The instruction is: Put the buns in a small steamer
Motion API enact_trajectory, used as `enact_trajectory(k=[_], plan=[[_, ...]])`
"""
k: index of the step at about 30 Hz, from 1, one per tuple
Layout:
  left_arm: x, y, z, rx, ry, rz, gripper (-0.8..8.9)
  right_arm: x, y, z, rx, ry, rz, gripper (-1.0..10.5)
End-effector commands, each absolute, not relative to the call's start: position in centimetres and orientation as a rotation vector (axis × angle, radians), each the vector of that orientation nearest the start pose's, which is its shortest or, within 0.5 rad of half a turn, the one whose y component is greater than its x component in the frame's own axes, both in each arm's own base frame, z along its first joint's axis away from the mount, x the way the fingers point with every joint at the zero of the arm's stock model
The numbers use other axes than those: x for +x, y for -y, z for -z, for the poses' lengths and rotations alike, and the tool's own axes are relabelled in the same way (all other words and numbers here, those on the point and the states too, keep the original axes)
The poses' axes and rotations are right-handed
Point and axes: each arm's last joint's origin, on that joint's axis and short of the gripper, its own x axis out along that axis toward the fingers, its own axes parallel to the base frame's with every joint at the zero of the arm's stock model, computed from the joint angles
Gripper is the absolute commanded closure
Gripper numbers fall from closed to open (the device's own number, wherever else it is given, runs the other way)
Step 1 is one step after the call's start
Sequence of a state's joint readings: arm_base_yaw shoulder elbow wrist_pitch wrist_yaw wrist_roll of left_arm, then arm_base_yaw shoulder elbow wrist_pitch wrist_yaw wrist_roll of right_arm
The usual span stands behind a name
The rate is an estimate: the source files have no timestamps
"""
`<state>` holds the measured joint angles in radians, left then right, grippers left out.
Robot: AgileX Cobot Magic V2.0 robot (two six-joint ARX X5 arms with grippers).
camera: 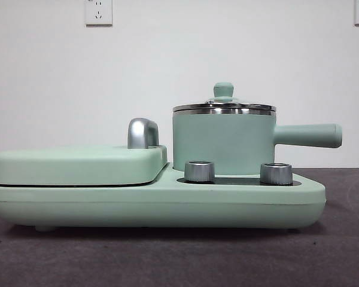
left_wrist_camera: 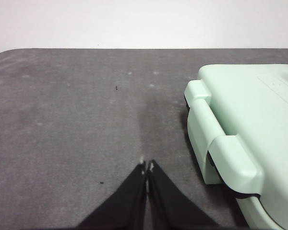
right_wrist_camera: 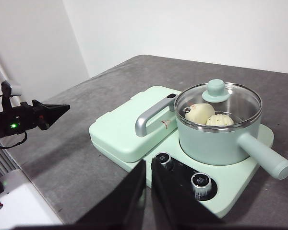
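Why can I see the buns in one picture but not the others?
Right wrist view: it looks down through the clear glass lid, so both buns show, with little glare. Front view: level with the table, only the steamer wall and shiny rim show. Left wrist view: just table and the griddle lid.

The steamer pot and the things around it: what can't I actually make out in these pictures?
- Buns: seen only in the right wrist view, through the glass lid; the pot wall hides their lower halves. In the front view the steamer hides them fully.
- Dial markings on the knobs: too small.
- Griddle lid: cut off by the picture edge in the left wrist view.
- Left gripper and right gripper: absent from the front view.
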<state>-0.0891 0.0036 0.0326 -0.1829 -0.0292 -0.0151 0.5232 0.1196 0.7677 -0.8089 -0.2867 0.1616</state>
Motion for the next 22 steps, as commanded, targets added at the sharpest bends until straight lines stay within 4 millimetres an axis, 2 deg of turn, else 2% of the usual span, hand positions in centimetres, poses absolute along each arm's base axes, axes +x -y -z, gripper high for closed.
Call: enact_trajectory(k=[1, 14, 18, 22], plan=[[9.5, 0.8, -15.0, 0.007, -0.178, 0.054, 8.06, 0.5, -1.2, -31.8, 0.140, -0.214, -0.798, 9.3], [9.5, 0.8, -15.0, 0.007, -0.178, 0.054, 8.06, 0.6, -1.3, -31.7, 0.148, -0.211, -0.755, 9.3], [9.5, 0.8, -15.0, 0.007, -0.178, 0.054, 8.06, 2.1, -1.6, -30.8, 0.145, -0.162, -0.598, 9.3], [9.5, 0.8, -15.0, 0.007, -0.178, 0.054, 8.06, 4.7, -1.3, -28.3, 0.087, -0.111, -0.321, 9.3]])
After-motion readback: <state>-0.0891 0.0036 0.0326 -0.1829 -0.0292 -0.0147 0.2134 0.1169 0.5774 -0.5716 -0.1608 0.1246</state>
